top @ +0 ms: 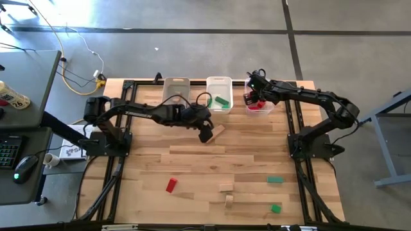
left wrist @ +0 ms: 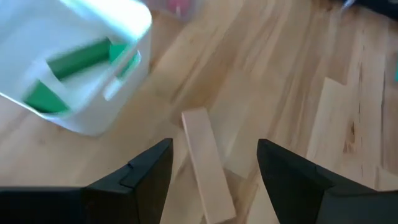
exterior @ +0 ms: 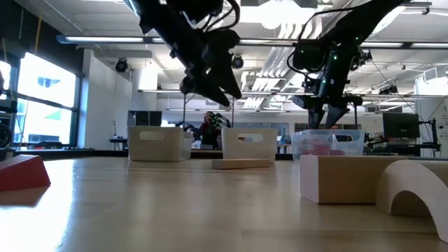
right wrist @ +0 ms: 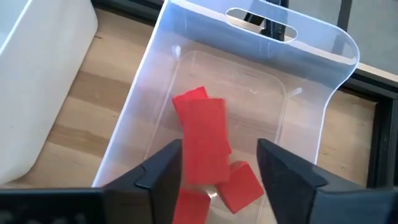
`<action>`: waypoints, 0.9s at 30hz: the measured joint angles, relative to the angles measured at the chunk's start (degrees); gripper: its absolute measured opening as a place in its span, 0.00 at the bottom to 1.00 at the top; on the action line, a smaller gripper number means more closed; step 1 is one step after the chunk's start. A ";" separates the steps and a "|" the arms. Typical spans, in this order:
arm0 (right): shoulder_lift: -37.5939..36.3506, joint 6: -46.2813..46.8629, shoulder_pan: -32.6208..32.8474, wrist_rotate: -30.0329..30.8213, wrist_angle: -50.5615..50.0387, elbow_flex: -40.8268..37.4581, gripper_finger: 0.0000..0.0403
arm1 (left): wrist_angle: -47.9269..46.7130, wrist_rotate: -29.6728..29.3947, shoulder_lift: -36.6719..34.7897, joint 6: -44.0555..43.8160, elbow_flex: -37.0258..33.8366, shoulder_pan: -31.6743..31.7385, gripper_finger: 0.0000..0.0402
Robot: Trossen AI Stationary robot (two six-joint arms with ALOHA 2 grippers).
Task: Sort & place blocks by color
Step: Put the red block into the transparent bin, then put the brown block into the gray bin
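Near edge of the surface (top: 192, 163): five loose blocks lay closest to the high camera: a red block (top: 171, 185) at about 7 o'clock from the surface's middle, two tan blocks (top: 225, 188) (top: 229, 199) at 6 o'clock, and two green blocks (top: 275, 180) (top: 275, 208) at 5 o'clock.
Tan plank (top: 217, 131): it lay flat on the surface, just beside the left end effector, near the far bins.
Plank's long axis: in the left wrist view the tan plank (left wrist: 206, 165) ran lengthwise into the gap between the two fingers, not across it.
Left end effector (top: 205, 136): released, fingers spread with nothing between them but the plank's near end below; it was moving well above the plank.
Nearer arm: the left one by far; the right arm was well apart, at 2 o'clock from the plank.
Green bin (top: 219, 94): at 12 o'clock from the plank, holding green blocks (left wrist: 74, 59).
Tan bin (top: 176, 90): beside it, at about 11 o'clock from the plank; I judged that the plank's likely goal.
Right end effector (top: 258, 96): fingers parted over the red bin (right wrist: 311, 56); a red block (right wrist: 205, 140) sat between them, apparently let go, above other red blocks (right wrist: 239, 183).
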 joint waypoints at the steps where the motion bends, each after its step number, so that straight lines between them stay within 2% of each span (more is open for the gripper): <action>1: 0.00 0.04 0.00 -0.13 -0.04 0.00 0.50 | -0.02 0.52 0.64 -0.80 0.00 0.00 0.55; 6: 0.00 0.18 0.00 -0.28 -0.17 0.00 0.57 | -0.21 2.29 3.94 -2.62 0.02 -0.13 0.55; 17: 0.02 0.20 0.02 -0.28 0.35 0.00 0.58 | 0.14 4.18 8.36 -5.43 0.04 -0.98 0.55; 21: 0.00 0.20 0.02 -0.28 0.48 0.00 0.58 | 0.41 4.03 9.36 -5.39 0.01 -1.62 0.55; 27: 0.02 0.22 0.02 -0.31 0.55 0.00 0.58 | 0.90 0.27 9.36 -5.23 0.00 -1.93 0.55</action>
